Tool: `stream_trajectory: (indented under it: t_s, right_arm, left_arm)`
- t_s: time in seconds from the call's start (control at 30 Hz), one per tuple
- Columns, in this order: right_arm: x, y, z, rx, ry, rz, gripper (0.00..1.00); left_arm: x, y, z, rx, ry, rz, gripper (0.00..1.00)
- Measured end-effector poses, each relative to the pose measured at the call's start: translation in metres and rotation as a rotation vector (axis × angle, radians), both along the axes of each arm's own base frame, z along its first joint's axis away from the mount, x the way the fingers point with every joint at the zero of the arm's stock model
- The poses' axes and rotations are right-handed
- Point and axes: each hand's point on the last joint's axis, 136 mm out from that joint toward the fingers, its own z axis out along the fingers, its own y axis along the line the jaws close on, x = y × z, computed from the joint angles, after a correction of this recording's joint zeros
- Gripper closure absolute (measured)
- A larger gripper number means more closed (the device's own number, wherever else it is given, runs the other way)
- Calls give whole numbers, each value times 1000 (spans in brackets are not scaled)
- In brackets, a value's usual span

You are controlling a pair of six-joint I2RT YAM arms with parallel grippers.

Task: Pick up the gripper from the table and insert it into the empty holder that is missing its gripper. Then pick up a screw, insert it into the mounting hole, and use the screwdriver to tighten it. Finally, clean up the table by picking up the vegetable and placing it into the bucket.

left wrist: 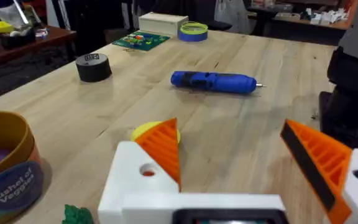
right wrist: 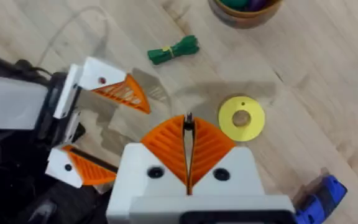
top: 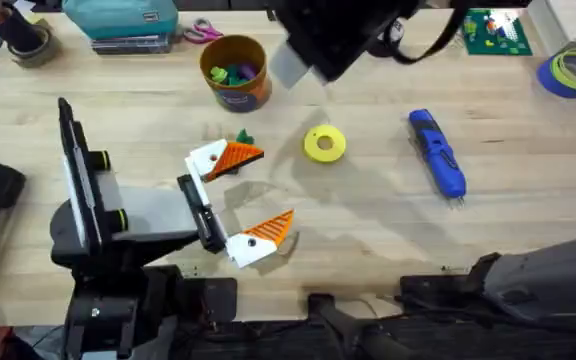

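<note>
Bucket (top: 236, 70) at 11 o'clock from table centre, upright, holding green and purple toys. Vegetable (top: 243, 137) outside it at its 6 o'clock, lying on the wood, lower than the far finger of the left gripper (top: 258, 195). Fingers spread wide there, orange pads on both white holders, nothing between. Right gripper (right wrist: 188, 124) pressed together on a small dark piece (right wrist: 189, 116), too small to identify. Screwdriver (top: 438, 152) flat at 3 o'clock from the yellow disc (top: 325, 143).

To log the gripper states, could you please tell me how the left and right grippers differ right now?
The left gripper is open, nothing between its pads; the right gripper is shut, pinching what looks like a small screw. Both have white fingers with orange ribbed pads.
</note>
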Motion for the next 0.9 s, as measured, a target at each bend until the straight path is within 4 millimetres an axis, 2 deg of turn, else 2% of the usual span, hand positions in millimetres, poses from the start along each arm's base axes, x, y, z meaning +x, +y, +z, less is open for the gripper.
stream_trajectory:
  t_s: [0.6, 0.9]
  right_arm:
    - [-58, 42, 0, -23, -42, 282, 995]
    - [-61, 46, 1, -39, -86, 378, 995]
  left_arm:
    - [0, 0, 0, 0, 0, 0, 16]
    - [0, 0, 0, 0, 0, 0, 15]
